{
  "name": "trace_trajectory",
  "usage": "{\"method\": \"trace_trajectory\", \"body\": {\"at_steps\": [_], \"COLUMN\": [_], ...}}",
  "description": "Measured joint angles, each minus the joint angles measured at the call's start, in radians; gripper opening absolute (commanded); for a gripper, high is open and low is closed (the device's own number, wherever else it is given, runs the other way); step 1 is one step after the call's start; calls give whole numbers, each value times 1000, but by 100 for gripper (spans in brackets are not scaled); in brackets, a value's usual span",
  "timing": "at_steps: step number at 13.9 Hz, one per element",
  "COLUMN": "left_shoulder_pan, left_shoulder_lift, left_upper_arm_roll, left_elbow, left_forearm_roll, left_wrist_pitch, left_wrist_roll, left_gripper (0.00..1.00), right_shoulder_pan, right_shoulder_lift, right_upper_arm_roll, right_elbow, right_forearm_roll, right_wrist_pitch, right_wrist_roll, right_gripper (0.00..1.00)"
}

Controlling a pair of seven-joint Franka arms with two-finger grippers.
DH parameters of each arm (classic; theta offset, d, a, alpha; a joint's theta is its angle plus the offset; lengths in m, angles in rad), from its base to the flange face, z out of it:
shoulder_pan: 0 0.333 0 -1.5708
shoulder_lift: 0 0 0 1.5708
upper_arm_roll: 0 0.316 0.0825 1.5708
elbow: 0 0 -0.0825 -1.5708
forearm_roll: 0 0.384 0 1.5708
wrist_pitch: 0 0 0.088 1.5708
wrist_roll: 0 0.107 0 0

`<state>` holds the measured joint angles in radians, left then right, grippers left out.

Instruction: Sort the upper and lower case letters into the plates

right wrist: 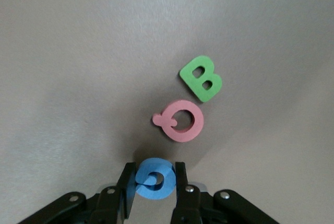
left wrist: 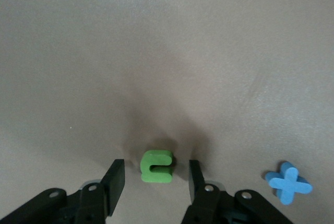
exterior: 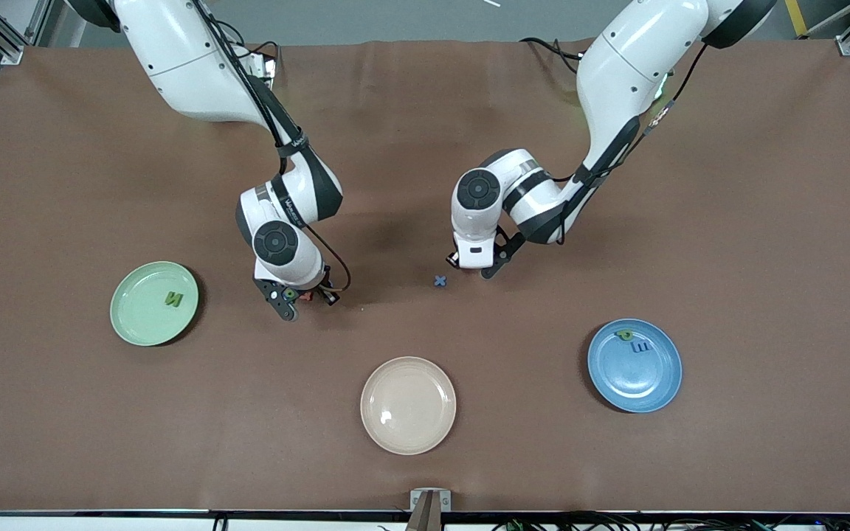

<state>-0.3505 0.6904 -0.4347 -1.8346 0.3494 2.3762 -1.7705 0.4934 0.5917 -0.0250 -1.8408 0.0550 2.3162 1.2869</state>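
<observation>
The mint green plate (exterior: 130,324) lies toward the right arm's end and holds a green letter N (exterior: 173,299). The blue plate (exterior: 654,383) lies toward the left arm's end and holds a small green letter (exterior: 624,335) and a blue letter (exterior: 642,346). My left gripper (exterior: 478,267) (left wrist: 156,174) is open low over the table, its fingers on either side of a green letter n (left wrist: 156,166) that lies flat. My right gripper (exterior: 299,299) (right wrist: 154,179) is shut on a round blue letter (right wrist: 155,178).
A blue x (exterior: 440,281) (left wrist: 288,182) lies beside the left gripper. A pink Q (right wrist: 180,120) and a green B (right wrist: 201,78) lie on the table by the right gripper. A cream-beige plate (exterior: 408,405) sits empty near the front camera.
</observation>
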Motion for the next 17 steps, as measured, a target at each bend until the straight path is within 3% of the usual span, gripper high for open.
{"method": "trace_trajectory", "body": {"at_steps": [2,4,5,11,17], "left_shoulder_pan": [0,1,2,54,335], "left_shoulder_lift": [0,0,-1,-21,-81], "left_upper_arm_roll": [0,0,0,12,20], "left_elbow": [-2,-2,-1,81,141], "left_forearm_roll": [0,0,0,8,18], "left_wrist_pitch": [3,15,16,18,-57], "left_wrist_roll": [0,0,0,27,489], "left_gripper": [32,10,4,1,2], "right_shoulder_pan": [-28,-118,-179,-491,-610], "right_shoulder_lift": [-43,-101,-123,-106,-8], "right_upper_arm_roll": [-17,-27,-29,-32,-30], "right_elbow": [59,98,101,89,72], "right_forearm_roll": [-1,-1,-2,-2,-2], "right_wrist_pitch": [-165,-287,-308,-274,-144], "right_wrist_roll": [-101,-280,-382,-883,-1117], "right_gripper": [18,19,19,19,21]}}
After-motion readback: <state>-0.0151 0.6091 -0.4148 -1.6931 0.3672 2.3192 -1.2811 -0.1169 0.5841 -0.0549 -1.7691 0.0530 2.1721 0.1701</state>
